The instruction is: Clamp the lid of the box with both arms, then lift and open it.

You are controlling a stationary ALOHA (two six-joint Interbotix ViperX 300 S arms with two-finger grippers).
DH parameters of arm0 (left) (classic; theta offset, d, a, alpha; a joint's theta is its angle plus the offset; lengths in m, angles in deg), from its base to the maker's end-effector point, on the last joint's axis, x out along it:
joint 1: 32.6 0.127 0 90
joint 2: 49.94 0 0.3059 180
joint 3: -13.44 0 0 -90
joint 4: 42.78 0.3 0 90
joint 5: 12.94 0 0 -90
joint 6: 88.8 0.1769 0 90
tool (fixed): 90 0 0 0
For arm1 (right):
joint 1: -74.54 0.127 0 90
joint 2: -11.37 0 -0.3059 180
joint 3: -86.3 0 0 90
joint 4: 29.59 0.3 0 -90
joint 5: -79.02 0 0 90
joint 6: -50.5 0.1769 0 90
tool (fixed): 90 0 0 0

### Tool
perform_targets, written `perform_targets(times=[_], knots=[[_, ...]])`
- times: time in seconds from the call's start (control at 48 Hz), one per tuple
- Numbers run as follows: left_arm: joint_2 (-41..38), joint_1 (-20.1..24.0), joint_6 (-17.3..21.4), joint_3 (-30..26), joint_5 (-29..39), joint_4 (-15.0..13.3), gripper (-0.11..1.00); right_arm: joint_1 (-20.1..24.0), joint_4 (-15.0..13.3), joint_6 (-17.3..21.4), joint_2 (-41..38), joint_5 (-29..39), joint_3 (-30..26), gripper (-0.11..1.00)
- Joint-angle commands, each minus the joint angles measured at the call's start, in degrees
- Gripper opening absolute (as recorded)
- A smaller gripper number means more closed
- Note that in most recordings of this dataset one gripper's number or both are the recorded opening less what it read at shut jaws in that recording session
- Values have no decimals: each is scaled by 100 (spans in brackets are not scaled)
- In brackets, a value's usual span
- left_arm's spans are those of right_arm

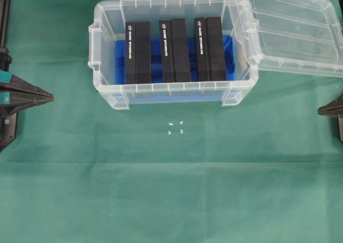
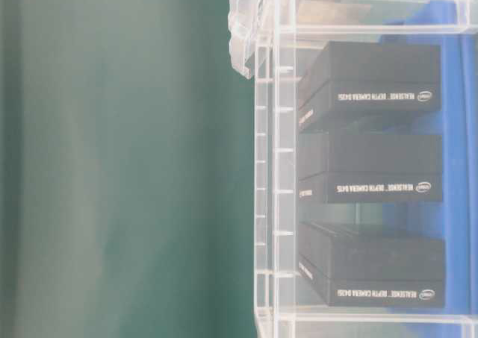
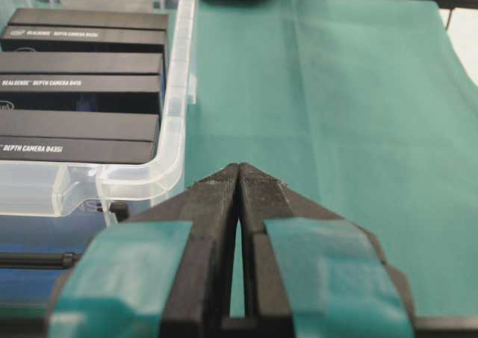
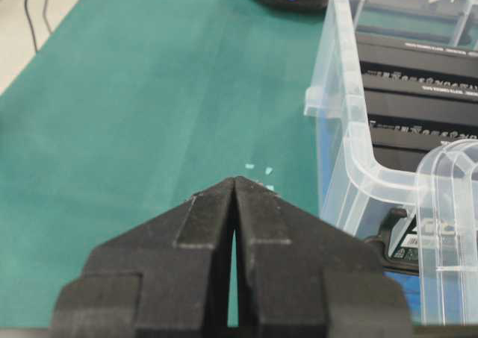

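Lid [image 1: 292, 26] already off, leaning on the box [image 1: 171, 95] at its right-hand far corner near the table's far edge; left gripper [image 3: 239, 175] and right gripper [image 4: 235, 185] closed, empty, well apart at side edges; task looks finished, nothing left but parking.

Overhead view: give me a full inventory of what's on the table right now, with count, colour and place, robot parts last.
box: one, clear plastic, upper middle of the table, open.
lid: one, clear plastic, off the box, tilted against its right end, upper right.
black blocks: three, black with white lettering, upright side by side inside the box.
floor insert: one, blue, on the box floor under the blocks.
white marks: a few, small, on the cloth in front of the box.
cloth: one, green, covering the table.
left pincer: one, black with teal tape, left edge, shut, empty.
right pincer: one, black, right edge, shut, empty.
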Motion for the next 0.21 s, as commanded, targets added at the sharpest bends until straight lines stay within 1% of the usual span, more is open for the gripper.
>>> perform_targets(times=[0.0,0.187], knots=[[-35,-9,0,-149,-26,0,1,-9,18,9,-44,-44,-79,0],[-35,0,0,-158,-26,9,1,-9,18,9,-53,-44,-70,0]])
